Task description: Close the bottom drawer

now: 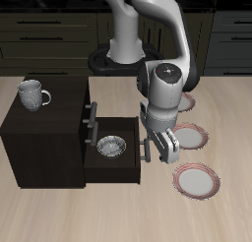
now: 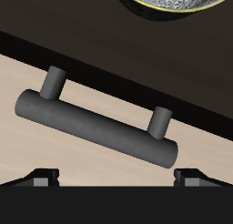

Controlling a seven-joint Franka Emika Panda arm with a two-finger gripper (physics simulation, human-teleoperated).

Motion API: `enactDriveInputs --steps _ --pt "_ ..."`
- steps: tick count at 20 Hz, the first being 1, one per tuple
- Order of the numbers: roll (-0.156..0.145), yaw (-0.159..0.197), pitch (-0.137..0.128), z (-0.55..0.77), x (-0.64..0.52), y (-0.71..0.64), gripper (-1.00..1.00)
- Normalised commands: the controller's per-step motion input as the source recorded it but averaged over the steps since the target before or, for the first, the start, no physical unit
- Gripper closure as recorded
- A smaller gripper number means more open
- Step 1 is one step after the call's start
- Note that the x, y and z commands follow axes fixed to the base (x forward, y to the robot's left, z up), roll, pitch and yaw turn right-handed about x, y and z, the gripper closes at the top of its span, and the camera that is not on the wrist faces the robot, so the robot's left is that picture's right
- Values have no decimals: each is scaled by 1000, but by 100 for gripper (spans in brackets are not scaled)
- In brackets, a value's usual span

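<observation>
Wrist view shows a smooth grey cylindrical bar handle (image 2: pixel 100 127) on two round posts, running slantwise across the bottom drawer's (image 1: pixel 118 162) flat dark front – pulled out, bowl (image 1: pixel 111 146) inside. Gripper (image 1: pixel 157 148) open, just before it.

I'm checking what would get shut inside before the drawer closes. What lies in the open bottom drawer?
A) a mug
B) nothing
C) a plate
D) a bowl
D: the exterior view shows a round patterned bowl sitting inside the pulled-out bottom drawer, while the mug stands on the cabinet top and the plates lie on the table.
</observation>
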Motion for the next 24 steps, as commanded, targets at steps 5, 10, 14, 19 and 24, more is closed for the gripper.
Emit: enactDriveInputs --steps 5,10,14,19,24 --pt "-31 -44 19 -156 138 -301 -100" --pt "-52 -18 -31 132 109 -405 -100" --pt "-26 -6 -11 85 95 -252 -100" --pt "-44 -1 -41 129 71 -294 -100" --pt "-30 -15 -5 -47 53 -261 -100"
